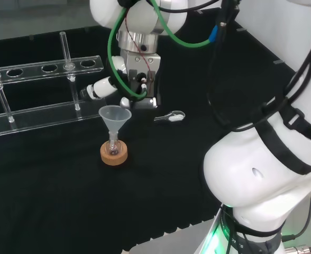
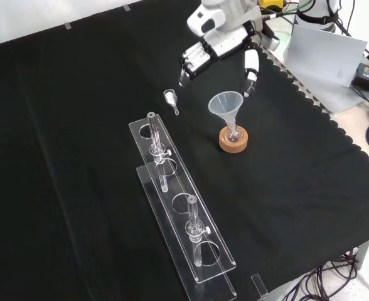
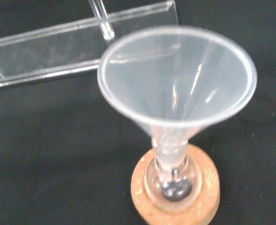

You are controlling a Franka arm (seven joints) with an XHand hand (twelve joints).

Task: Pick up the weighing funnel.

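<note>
Weighing funnel (image 2: 171,99), small, clear, short-stemmed, lying on black cloth (image 2: 78,157)

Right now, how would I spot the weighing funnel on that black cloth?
In the front view, find the clear rack; just past its far end, left of the funnel, lies the weighing funnel. Unlike the funnel, it is small and lies flat, not upright.

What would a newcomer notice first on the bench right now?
Probably the funnel, standing mouth up in a small flask on a cork ring mid-cloth in the front view, with the robot hand hovering open just beyond it. Next comes the small clear weighing funnel, lying on the cloth left of the funnel in that view, not held. The long clear rack stretches across the foreground.
</note>
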